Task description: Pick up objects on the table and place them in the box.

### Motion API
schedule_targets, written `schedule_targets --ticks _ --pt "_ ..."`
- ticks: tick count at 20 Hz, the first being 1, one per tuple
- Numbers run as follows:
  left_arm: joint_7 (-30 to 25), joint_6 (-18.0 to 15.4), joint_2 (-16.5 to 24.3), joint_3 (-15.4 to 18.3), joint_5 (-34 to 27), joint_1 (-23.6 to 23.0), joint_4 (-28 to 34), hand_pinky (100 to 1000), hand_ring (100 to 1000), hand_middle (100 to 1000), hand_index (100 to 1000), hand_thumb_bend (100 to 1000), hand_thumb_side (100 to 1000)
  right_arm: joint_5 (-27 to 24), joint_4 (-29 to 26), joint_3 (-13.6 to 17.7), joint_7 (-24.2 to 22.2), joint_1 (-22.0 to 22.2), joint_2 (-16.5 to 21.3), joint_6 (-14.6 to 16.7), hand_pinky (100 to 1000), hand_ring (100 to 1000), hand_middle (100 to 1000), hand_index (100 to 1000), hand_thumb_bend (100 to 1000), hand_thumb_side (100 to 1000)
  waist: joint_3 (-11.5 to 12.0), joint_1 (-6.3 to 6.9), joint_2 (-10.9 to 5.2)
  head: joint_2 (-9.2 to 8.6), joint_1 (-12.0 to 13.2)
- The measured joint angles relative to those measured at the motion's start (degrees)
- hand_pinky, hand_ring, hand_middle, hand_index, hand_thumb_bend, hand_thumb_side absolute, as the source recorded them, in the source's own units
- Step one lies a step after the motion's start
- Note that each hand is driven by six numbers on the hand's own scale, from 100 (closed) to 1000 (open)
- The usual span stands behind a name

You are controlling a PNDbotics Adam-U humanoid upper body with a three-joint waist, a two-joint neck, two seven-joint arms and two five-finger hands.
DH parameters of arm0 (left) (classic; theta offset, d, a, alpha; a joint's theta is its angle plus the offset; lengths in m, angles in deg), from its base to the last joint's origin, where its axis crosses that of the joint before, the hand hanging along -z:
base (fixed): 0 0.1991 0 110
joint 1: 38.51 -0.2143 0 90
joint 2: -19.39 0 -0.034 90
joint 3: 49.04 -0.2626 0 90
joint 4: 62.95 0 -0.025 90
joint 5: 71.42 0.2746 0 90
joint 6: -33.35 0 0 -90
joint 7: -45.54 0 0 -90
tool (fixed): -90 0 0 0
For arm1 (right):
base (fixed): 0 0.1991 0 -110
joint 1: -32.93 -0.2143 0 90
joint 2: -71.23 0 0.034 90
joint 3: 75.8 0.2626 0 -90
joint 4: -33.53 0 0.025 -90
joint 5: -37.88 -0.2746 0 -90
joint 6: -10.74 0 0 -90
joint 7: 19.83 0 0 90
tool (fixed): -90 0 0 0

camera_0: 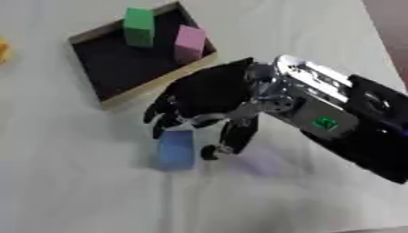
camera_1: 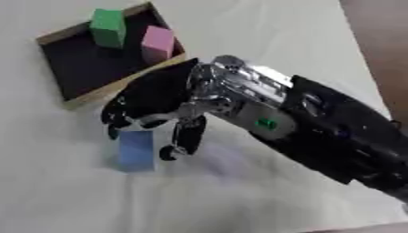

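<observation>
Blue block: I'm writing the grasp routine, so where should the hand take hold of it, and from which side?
Probably across the two long side faces of the blue block, coming from above. It lies flat on the table with clear space all round, and the right hand hangs over its upper end, fingers curled down.

Matt white tablecloth; wood-rimmed box

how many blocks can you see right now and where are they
3. A green block and a pink block stand inside the box. A blue block is on the table under the right hand. That hand could hide more.
</observation>
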Motion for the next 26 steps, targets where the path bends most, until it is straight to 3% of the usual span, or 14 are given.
schedule_targets --ticks 7,13,14,16,21,26 --pt "0.00 0.00 -0.16 0.00 -0.34 0.00 0.28 743 808 792 865 298 784 -1.64 -0.40 -0.32 -0.82 -0.20 -0.66 0.40 940 941 941 871 335 100 0.36 -0.37 0.00 0.11 0.02" --pt "0.00 -0.01 -0.52 0.00 -0.47 0.00 0.33 743 808 793 863 294 787 0.53 2.17 -0.33 -0.24 0.10 -1.48 1.73 949 959 948 870 368 100 0.81 -0.66 0.29 0.11 0.02" --pt "0.00 -0.01 -0.52 0.00 -0.48 0.00 0.34 743 808 793 863 293 788 0.95 2.60 -0.33 -0.02 0.27 -1.57 2.04 970 1000 953 868 382 100 0.91 -0.69 0.33 0.11 0.02" --pt "0.00 -0.02 -0.52 0.00 -0.50 0.00 0.39 743 809 793 862 292 790 1.81 3.38 -0.34 0.32 0.35 -1.61 2.82 999 1000 958 860 411 100 0.96 -0.70 0.35 0.11 0.02" --pt "-0.09 -0.14 -0.53 0.00 -0.79 -0.02 0.48 743 809 793 862 287 792 2.26 3.92 -0.35 0.47 0.34 -1.94 4.15 1000 1000 959 848 450 367 1.05 -0.77 0.38 0.11 0.02" --pt "-0.14 -0.27 -0.54 0.00 -1.02 -0.18 0.51 743 809 793 862 280 795 1.50 3.88 -0.33 -0.60 0.27 -1.94 3.84 997 1000 954 848 450 346 1.05 -0.87 0.38 0.11 0.08"
